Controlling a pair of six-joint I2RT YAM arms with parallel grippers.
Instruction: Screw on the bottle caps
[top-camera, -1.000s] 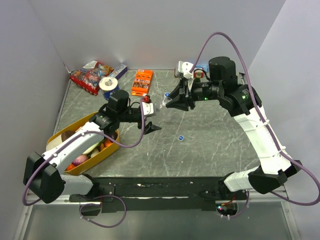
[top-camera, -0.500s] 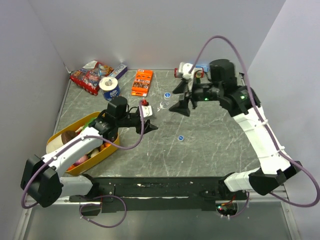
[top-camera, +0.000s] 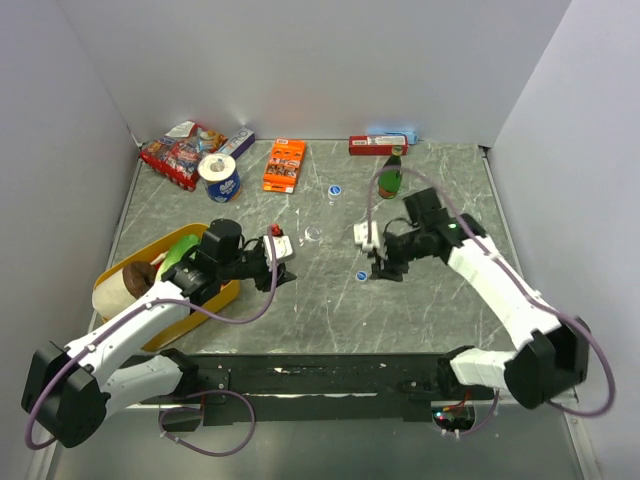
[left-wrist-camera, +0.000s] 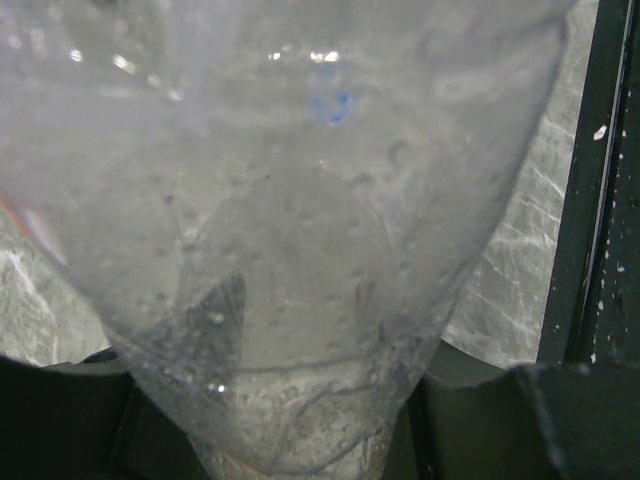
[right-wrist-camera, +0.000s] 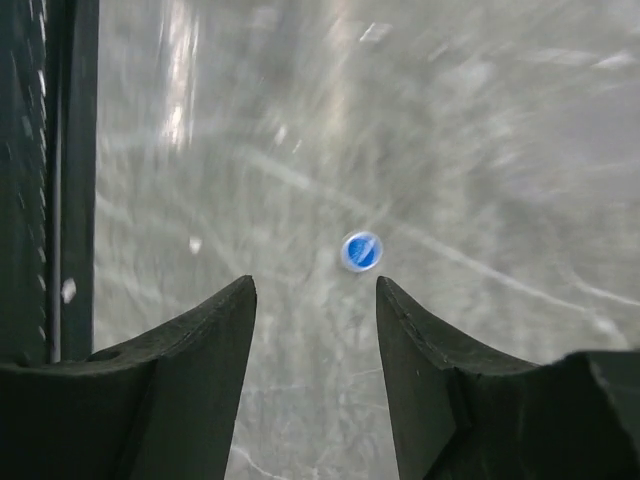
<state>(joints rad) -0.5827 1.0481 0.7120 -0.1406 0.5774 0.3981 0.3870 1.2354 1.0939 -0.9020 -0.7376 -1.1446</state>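
Observation:
A clear bottle (left-wrist-camera: 300, 230) fills the left wrist view, pinched between the dark fingers of my left gripper (left-wrist-camera: 290, 440). From above, that gripper (top-camera: 288, 268) is just right of the yellow tray. A clear glassy shape (top-camera: 314, 233) shows beyond it; I cannot tell if it is the held bottle. Another tiny bottle with a blue cap (top-camera: 334, 191) on it stands farther back. A loose blue bottle cap (top-camera: 362, 275) lies mid-table. My right gripper (top-camera: 381, 270) hovers beside it, open. In the right wrist view the cap (right-wrist-camera: 361, 251) lies just past the fingertips of this gripper (right-wrist-camera: 315, 285).
A yellow tray (top-camera: 228, 292) of food sits at the left. Along the back are a snack bag (top-camera: 180, 150), a tape roll (top-camera: 218, 178), an orange box (top-camera: 285, 165), a red box (top-camera: 372, 146) and a green glass bottle (top-camera: 391, 180). A black rail (top-camera: 330, 372) edges the near side.
The right arm swung from the back down to mid-table beside the loose cap, its jaws now apart. The left arm drew back toward the tray and its jaws closed.

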